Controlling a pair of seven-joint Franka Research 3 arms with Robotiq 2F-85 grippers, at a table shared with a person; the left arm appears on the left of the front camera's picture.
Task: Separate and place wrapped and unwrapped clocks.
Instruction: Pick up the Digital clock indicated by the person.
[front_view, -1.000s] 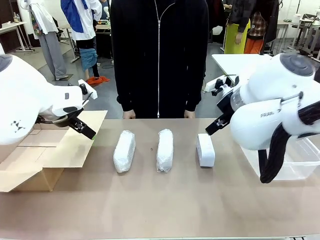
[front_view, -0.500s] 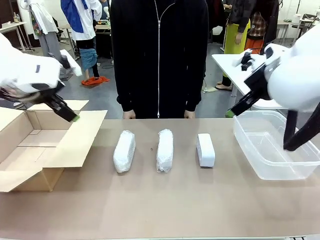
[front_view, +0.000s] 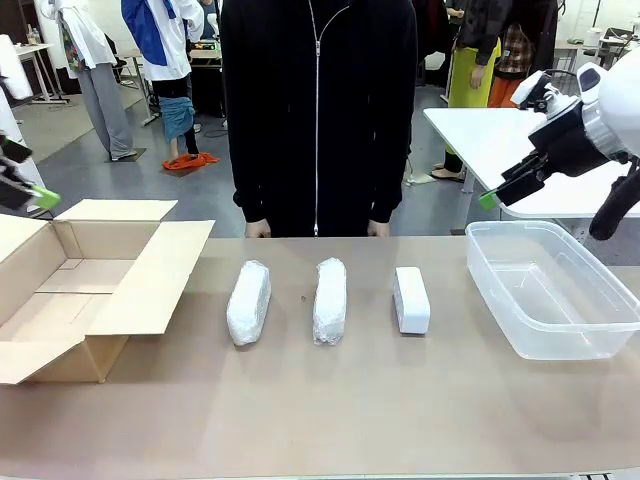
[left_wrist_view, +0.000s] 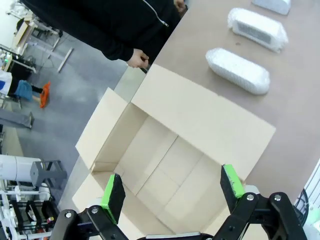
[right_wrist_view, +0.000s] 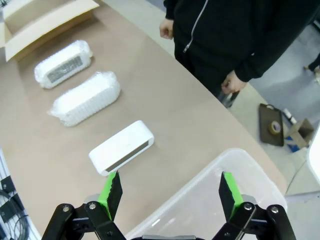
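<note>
Two wrapped clocks (front_view: 248, 301) (front_view: 330, 300) in bubble wrap lie side by side at mid-table. Right of them lies the unwrapped clock (front_view: 411, 299), a bare white block. My left gripper (front_view: 28, 180) hangs open at the far left, high over the cardboard box (front_view: 80, 290). In the left wrist view the open gripper (left_wrist_view: 172, 187) looks down into the box (left_wrist_view: 165, 150), the wrapped clocks (left_wrist_view: 237, 70) (left_wrist_view: 257, 29) beyond. My right gripper (front_view: 508, 183) is open, high above the clear bin (front_view: 550, 290). From the right wrist, the gripper (right_wrist_view: 169, 190) frames the clear bin, with the clocks (right_wrist_view: 86, 97) (right_wrist_view: 62, 63) off to the upper left.
A person in a black jacket stands at the far edge, hands (front_view: 258, 229) (front_view: 378, 228) resting by the table's rim. The box's flap (front_view: 150, 275) lies open toward the clocks. The bin's rim (right_wrist_view: 235, 155) sits well below the right gripper.
Both arms have lifted and swung outward from the table's middle: the left to the picture's left edge, the right up and to the right. The clocks have stayed put.
</note>
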